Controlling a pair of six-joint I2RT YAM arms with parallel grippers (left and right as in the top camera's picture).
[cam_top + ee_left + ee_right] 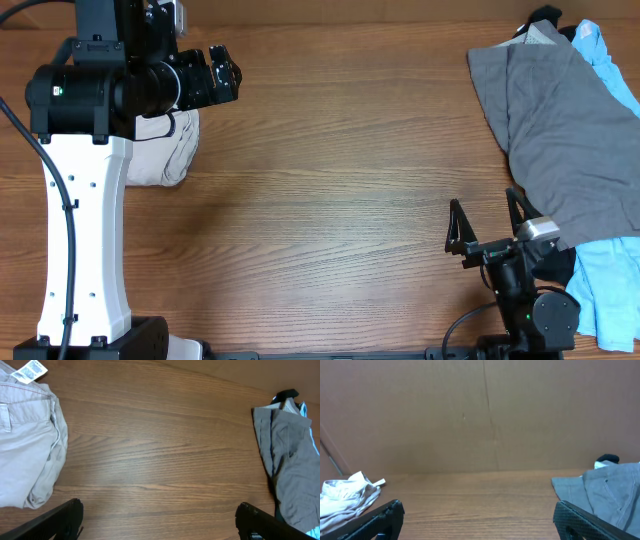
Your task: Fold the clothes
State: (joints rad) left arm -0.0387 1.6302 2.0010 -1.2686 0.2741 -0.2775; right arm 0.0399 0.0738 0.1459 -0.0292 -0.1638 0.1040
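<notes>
Across one table (330,200), one pair of khaki shorts (165,150), one grey garment (570,130)

Overhead, the light is even and bright, falling from above and leaving only thin, soft shadows along the lower edge of the grey garment (570,130). The table (340,180) shows a faint pale sheen mid-frame. The left wrist view is crisp; the right wrist view is dimmer and softer — muddy brown in its upper half.
</notes>
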